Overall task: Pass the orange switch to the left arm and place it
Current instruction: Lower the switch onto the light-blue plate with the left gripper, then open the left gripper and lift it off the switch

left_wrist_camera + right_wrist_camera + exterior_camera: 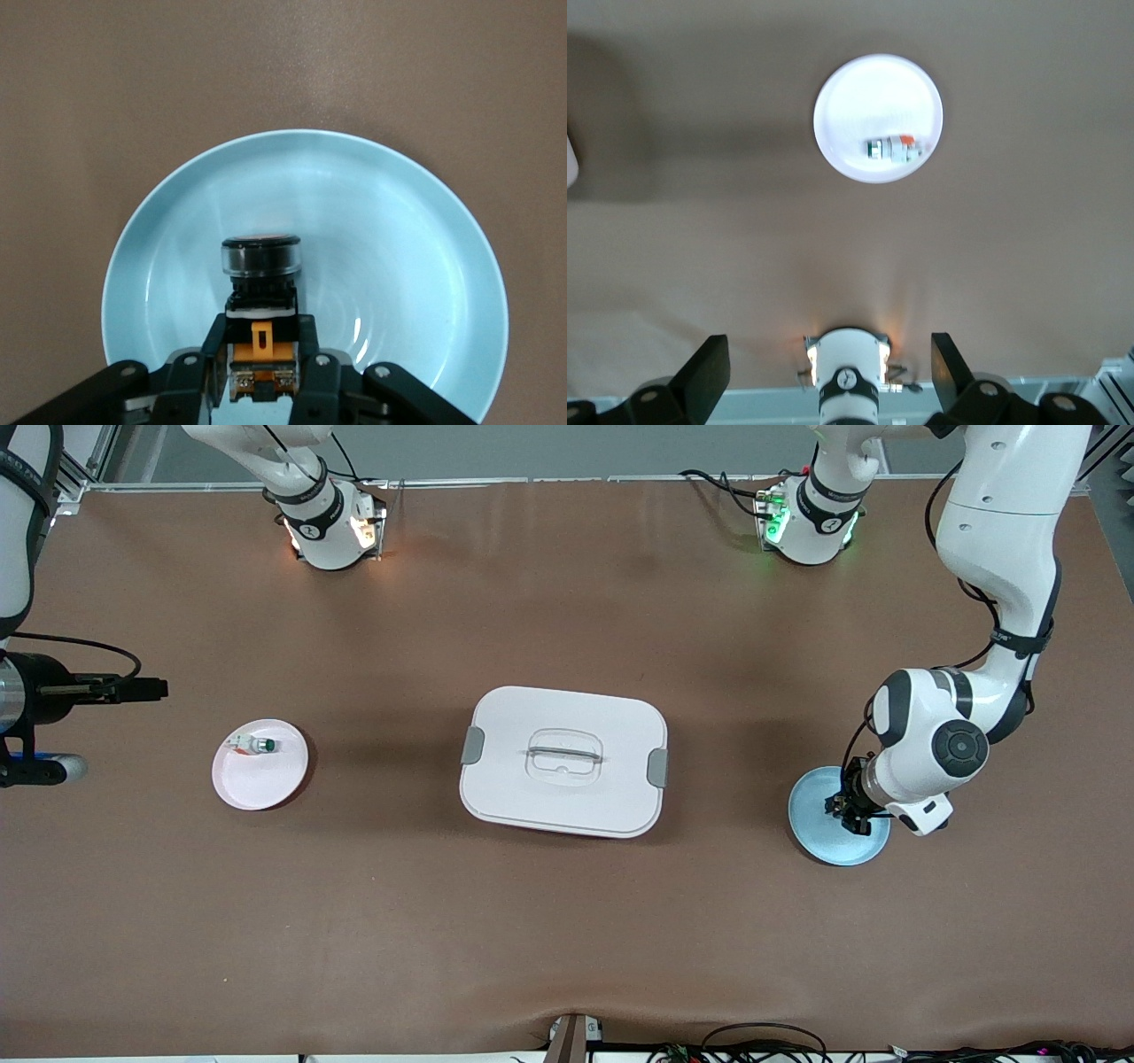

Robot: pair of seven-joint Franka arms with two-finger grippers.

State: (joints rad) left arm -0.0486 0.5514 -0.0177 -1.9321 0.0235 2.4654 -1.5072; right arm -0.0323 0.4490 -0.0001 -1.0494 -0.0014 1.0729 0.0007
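The orange switch (260,288), with a black-rimmed button head and an orange body, is between the fingers of my left gripper (260,363), which is shut on it. This gripper (849,808) is low over the light blue plate (819,841) at the left arm's end of the table. The front view hides the switch under the hand. The white box (611,797) with grey clasps sits in the middle of the table. My right gripper (133,688) hangs open and empty at the right arm's end, its fingers (709,363) wide apart.
A white plate (266,784) lies near the right gripper, between it and the box. On it lies a small white switch with a green button (257,745). The right wrist view shows that plate (868,88) and the right arm's base (847,372).
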